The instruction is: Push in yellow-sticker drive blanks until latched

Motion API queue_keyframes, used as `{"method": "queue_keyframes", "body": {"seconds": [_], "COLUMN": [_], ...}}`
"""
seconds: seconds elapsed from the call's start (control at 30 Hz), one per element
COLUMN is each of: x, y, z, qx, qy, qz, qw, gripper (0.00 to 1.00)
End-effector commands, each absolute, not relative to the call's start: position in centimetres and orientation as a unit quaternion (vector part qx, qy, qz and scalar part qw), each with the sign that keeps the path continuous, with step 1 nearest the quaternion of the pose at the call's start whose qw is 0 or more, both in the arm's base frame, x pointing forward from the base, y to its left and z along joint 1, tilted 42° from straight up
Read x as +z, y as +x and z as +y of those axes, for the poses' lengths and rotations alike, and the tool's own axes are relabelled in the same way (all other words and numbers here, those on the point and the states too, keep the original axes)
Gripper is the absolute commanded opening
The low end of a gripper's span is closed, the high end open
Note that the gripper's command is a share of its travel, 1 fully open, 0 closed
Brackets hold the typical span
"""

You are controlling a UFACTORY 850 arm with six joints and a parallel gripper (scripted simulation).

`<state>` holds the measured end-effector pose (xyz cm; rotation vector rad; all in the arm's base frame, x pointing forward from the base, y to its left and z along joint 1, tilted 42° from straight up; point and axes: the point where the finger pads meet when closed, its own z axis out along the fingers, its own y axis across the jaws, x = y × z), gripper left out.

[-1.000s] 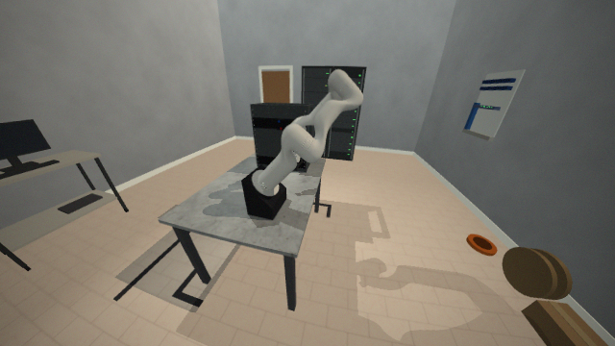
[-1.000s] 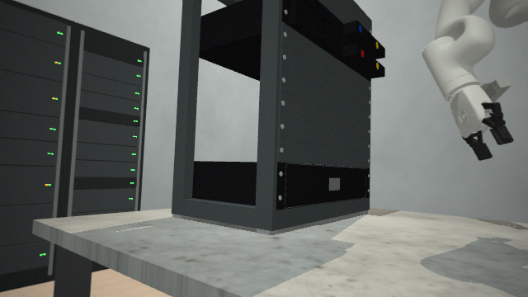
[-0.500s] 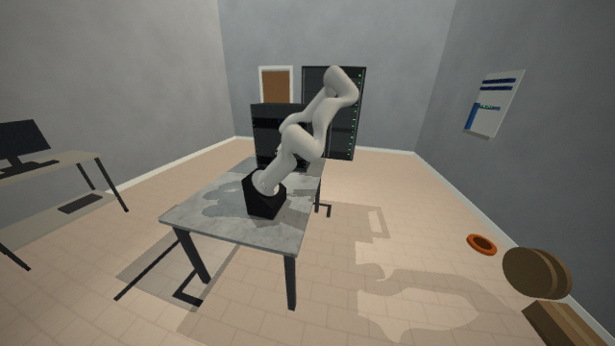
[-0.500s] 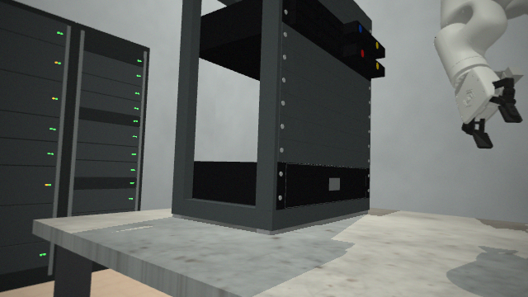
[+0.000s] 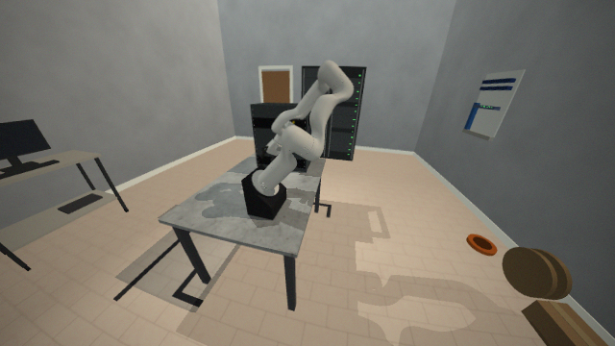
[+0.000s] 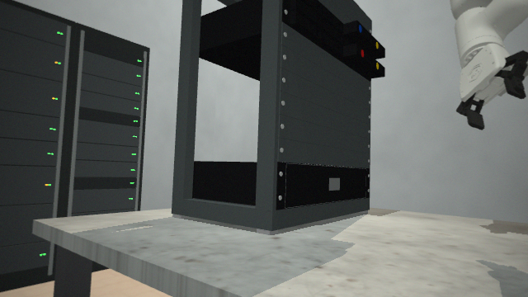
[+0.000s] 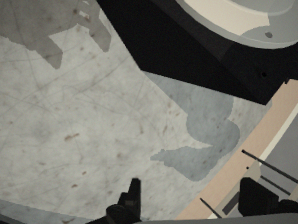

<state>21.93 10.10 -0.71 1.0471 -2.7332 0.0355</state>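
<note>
The dark rack (image 6: 285, 120) stands on the marble table (image 6: 289, 256); it also shows behind the arm in the top view (image 5: 269, 130). Near its top right, drive blanks stick out: two with yellow stickers (image 6: 377, 45) (image 6: 377, 65), one with a blue sticker (image 6: 360, 28), one with a red sticker (image 6: 362, 53). My gripper (image 6: 495, 99) is open and empty. It hangs in the air to the right of the rack, apart from it, a little below the blanks. In the wrist view the fingers point down at the table top and the arm's black base (image 7: 200, 36).
A tall server cabinet (image 6: 70, 136) with green lights stands behind the table. The arm's base block (image 5: 263, 194) sits mid-table. The table edge shows in the wrist view (image 7: 233, 169), with floor beyond. A desk with a monitor (image 5: 29, 159) stands at the left wall.
</note>
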Motion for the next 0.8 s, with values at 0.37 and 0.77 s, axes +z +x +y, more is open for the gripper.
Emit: {"method": "queue_keyframes", "body": {"seconds": [0.37,0.77], "x": [-2.2,-2.2], "y": [23.5,24.8], "z": [15.0,16.6], "qx": [0.01,0.039], "qy": [0.437,0.487], "qz": [-0.899,-0.869], "qw": [-0.01,-0.081], "gripper": [1.0,1.0]}}
